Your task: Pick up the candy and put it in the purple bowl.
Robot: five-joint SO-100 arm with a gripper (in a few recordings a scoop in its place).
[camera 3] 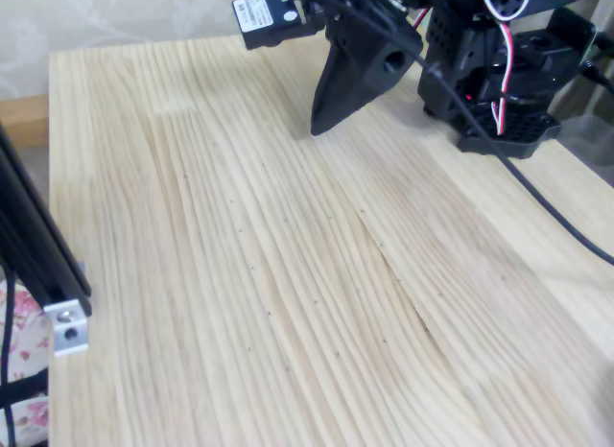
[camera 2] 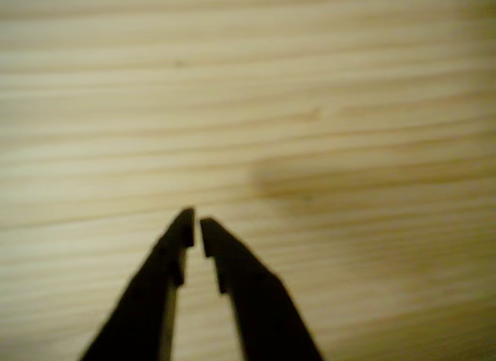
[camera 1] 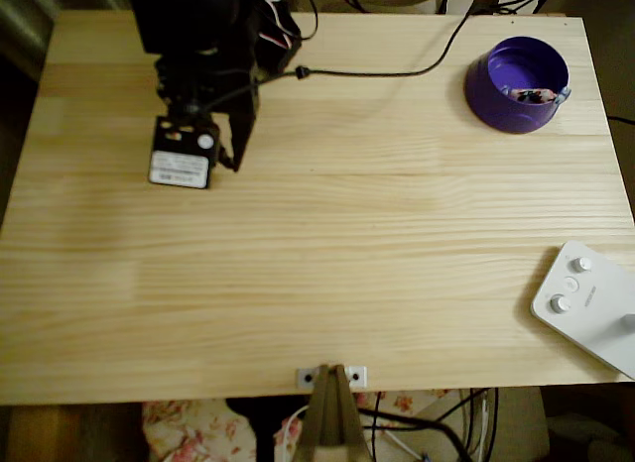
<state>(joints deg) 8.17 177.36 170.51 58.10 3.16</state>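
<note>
I see the candy (camera 1: 533, 95) lying inside the purple bowl (camera 1: 493, 89) at two o'clock on the worktop (camera 1: 327, 264), so I judge the drop done. My pincer (camera 1: 236, 161) sits at ten o'clock, well apart from the bowl, tips nearly together and gripping nothing.

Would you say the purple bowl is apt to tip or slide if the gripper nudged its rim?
The bowl looks wide, low and thick-walled, so tipping seems unlikely. It looks like light plastic on smooth bare wood, so a nudge would probably slide it. The candy inside appears too small to add much weight.
</note>
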